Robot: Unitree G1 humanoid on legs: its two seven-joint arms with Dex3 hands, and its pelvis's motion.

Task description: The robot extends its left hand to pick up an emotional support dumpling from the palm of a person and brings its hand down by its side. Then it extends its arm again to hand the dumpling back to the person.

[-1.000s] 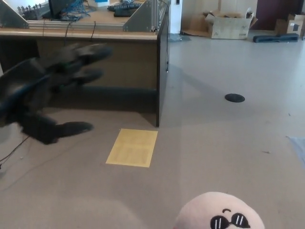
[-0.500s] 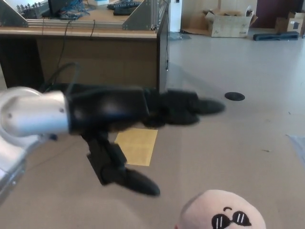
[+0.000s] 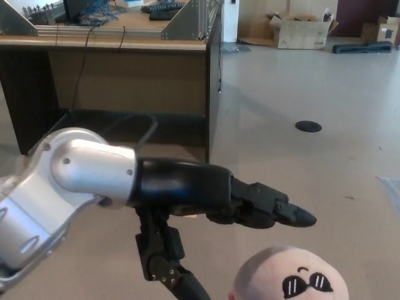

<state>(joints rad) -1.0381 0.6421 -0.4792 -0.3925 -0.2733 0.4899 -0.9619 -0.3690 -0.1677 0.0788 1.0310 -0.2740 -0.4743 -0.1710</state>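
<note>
The emotional support dumpling (image 3: 287,275) is a pale pink plush with black sunglasses and a small smile, showing at the bottom edge right of centre. The palm under it is out of frame. My left hand (image 3: 250,209) reaches in from the left on a silver and black arm, open, its fingers (image 3: 287,214) stretched out just above the dumpling's top. The thumb (image 3: 187,287) hangs down to the dumpling's left. Nothing is held, and I cannot tell whether the fingers touch the plush. My right hand does not show.
A wooden desk (image 3: 125,69) with a dark side panel stands at the back left, with cables and metal frames on top. Cardboard boxes (image 3: 300,31) sit far back. A round black floor cover (image 3: 308,127) lies on the beige floor.
My left arm has swung from the far left across and down towards the dumpling, the fingers now just over it. The view has shifted slightly.
</note>
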